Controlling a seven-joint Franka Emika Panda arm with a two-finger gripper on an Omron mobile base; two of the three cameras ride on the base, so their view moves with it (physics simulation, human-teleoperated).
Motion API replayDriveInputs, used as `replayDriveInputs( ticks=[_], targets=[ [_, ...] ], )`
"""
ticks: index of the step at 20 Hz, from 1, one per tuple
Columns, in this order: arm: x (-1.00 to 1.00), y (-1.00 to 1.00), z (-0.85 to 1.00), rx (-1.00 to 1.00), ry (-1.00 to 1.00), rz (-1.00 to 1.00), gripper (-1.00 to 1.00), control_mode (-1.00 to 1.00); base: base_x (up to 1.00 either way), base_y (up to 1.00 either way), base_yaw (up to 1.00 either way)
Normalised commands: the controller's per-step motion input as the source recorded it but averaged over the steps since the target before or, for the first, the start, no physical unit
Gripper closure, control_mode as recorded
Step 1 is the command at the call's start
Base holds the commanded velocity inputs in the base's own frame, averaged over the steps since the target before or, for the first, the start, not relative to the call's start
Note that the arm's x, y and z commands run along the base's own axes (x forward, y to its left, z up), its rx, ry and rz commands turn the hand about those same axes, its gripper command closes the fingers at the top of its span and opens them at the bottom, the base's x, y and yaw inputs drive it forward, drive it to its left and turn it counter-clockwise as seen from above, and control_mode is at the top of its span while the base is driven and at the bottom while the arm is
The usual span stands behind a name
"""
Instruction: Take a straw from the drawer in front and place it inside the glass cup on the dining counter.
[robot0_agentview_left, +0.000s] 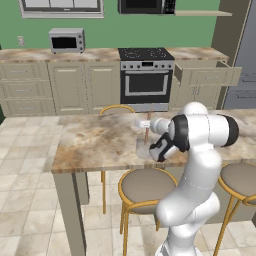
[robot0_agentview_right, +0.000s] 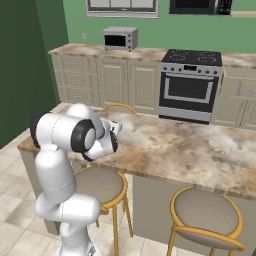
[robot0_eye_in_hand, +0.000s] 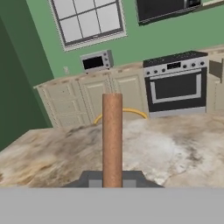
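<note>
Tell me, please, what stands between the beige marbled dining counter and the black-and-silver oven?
In the left base view, a curved yellow chair back rises there, with cream lower cabinets behind it.

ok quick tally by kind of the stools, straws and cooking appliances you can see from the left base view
stools: 3
straws: 1
stoves: 1
countertop ovens: 1
overhead microwaves: 1
total: 7
</note>
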Motion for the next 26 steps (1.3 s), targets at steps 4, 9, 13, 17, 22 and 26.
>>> replayDriveInputs(
  ticks=[4, 9, 13, 17, 22, 26],
  targets=[
    [0.0, 0.02, -0.21, -0.03, 0.0, 0.0, 1.0, -1.0, 0.0, 0.0, 0.0],
    [0.0, 0.01, -0.23, -0.03, 0.0, 0.0, 1.0, -1.0, 0.0, 0.0, 0.0],
    [0.0, 0.05, -0.18, -0.02, 0.0, 0.0, 1.0, -1.0, 0.0, 0.0, 0.0],
    [0.0, 0.24, -0.11, -0.03, 0.0, 0.0, -1.0, -1.0, 0.0, 0.0, 0.0],
    [-0.07, 0.07, 0.0, -0.02, -0.02, 0.0, -1.0, -1.0, 0.0, 0.0, 0.0],
    [-0.19, 0.0, 0.0, -0.01, -0.05, 0.0, -1.0, -1.0, 0.0, 0.0, 0.0]
  ],
)
